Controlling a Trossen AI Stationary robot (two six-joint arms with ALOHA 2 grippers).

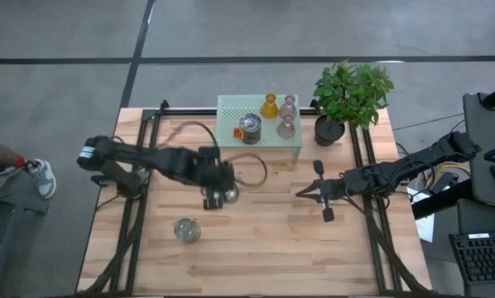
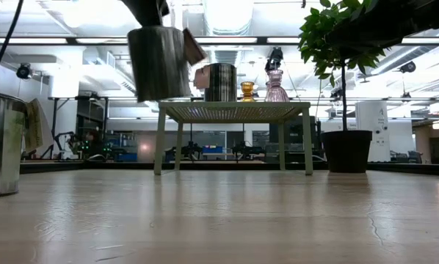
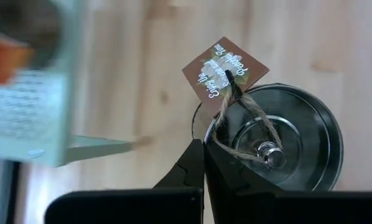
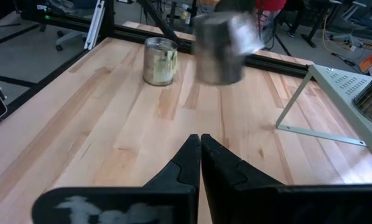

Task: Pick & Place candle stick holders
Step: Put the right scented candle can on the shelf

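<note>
My left gripper [image 1: 218, 195] is shut on a silvery round jar [image 1: 229, 193] with a brown tag [image 3: 225, 70], held above the table's middle; the low view shows the jar [image 2: 158, 62] in the air. A second silvery jar [image 1: 187, 230] stands on the table nearer the front. A jar with an orange tag [image 1: 249, 128], an amber holder [image 1: 269, 106] and two pale pink holders [image 1: 287, 103] [image 1: 285, 127] stand on the pale green shelf [image 1: 231, 108]. My right gripper [image 1: 322, 197] is shut and empty, right of middle. My left gripper pinches the jar's wall at its rim [image 3: 206, 138], beside the twine of the tag, with one finger [image 3: 236, 183] inside the jar and one [image 3: 183, 171] outside. The fingers point down from above. The jar hangs about upright, lifted clear of the table [image 2: 158, 95].
A potted green plant [image 1: 351, 91] stands at the far right beside the shelf. Black rails [image 1: 136, 207] run along the table's left and right sides. Bare wood [image 1: 272, 248] lies across the near half of the table.
</note>
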